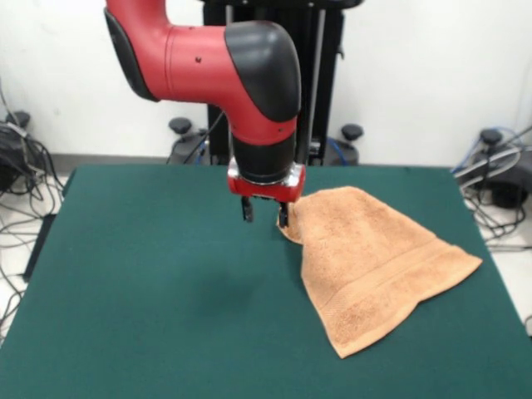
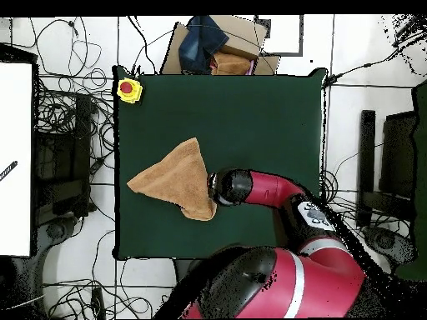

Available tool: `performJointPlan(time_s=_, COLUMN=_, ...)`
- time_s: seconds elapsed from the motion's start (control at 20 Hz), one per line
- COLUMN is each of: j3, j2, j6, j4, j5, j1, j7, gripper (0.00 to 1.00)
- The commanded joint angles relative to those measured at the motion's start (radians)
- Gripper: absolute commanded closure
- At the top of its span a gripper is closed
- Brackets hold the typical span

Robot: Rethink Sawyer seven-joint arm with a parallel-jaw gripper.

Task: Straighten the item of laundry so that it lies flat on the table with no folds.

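Front view: my arm (image 1: 224, 62) descends from above with its wrist pointing straight down. My gripper (image 1: 265, 213) hangs over the table (image 1: 150, 299), its two dark fingers (image 1: 247, 209) spread apart and gripping nothing; one fingertip sits just at the edge of the towel (image 1: 370, 266). The towel lies crumpled in a rough triangle, one corner raised near my gripper, a woven band stripe running near its lower edge.

Overhead view: my arm (image 2: 267, 187) reaches across the table (image 2: 267, 108) from the base, the wrist ending over the towel's (image 2: 171, 179) edge and hiding the fingers. The towel lies folded into a triangle. A yellow box with a red button (image 2: 128, 89) sits on one table corner.
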Motion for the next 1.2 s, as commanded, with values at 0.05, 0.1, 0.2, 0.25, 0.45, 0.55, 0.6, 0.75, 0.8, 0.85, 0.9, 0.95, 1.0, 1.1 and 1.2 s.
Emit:
performJointPlan(time_s=0.05, j3=0.017, j2=0.008, j6=0.050, j4=0.000, j5=-0.053, j1=-0.007, j7=-0.001, gripper=0.00)
performJointPlan(time_s=0.1, j3=0.018, j2=0.016, j6=0.053, j4=-0.004, j5=-0.052, j1=-0.009, j7=-0.002, gripper=0.00)
performJointPlan(time_s=0.2, j3=0.017, j2=0.022, j6=0.062, j4=-0.006, j5=-0.048, j1=-0.007, j7=0.001, gripper=0.00)
performJointPlan(time_s=0.25, j3=0.018, j2=0.030, j6=0.083, j4=-0.011, j5=-0.038, j1=-0.007, j7=0.003, gripper=0.00)
performJointPlan(time_s=0.45, j3=0.031, j2=0.085, j6=0.168, j4=-0.044, j5=-0.001, j1=-0.015, j7=0.000, gripper=0.00)
performJointPlan(time_s=0.55, j3=0.045, j2=0.118, j6=0.195, j4=-0.058, j5=0.012, j1=-0.026, j7=-0.005, gripper=0.00)
performJointPlan(time_s=0.6, j3=0.055, j2=0.132, j6=0.204, j4=-0.062, j5=0.018, j1=-0.034, j7=-0.009, gripper=0.00)
performJointPlan(time_s=0.75, j3=0.080, j2=0.157, j6=0.199, j4=-0.064, j5=0.020, j1=-0.052, j7=-0.017, gripper=0.00)
performJointPlan(time_s=0.8, j3=0.090, j2=0.163, j6=0.195, j4=-0.062, j5=0.020, j1=-0.059, j7=-0.021, gripper=0.00)
performJointPlan(time_s=0.85, j3=0.108, j2=0.173, j6=0.186, j4=-0.060, j5=0.020, j1=-0.073, j7=-0.034, gripper=0.00)
performJointPlan(time_s=0.9, j3=0.127, j2=0.176, j6=0.189, j4=-0.051, j5=0.023, j1=-0.090, j7=-0.045, gripper=0.00)
performJointPlan(time_s=0.95, j3=0.145, j2=0.182, j6=0.172, j4=-0.037, j5=0.019, j1=-0.108, j7=-0.056, gripper=0.00)
performJointPlan(time_s=1.0, j3=0.165, j2=0.195, j6=0.161, j4=-0.033, j5=0.014, j1=-0.125, j7=-0.068, gripper=0.00)
performJointPlan(time_s=1.1, j3=0.205, j2=0.217, j6=0.124, j4=-0.016, j5=0.006, j1=-0.165, j7=-0.086, gripper=0.00)
performJointPlan(time_s=1.2, j3=0.248, j2=0.246, j6=0.066, j4=-0.007, j5=-0.015, j1=-0.203, j7=-0.107, gripper=0.00)
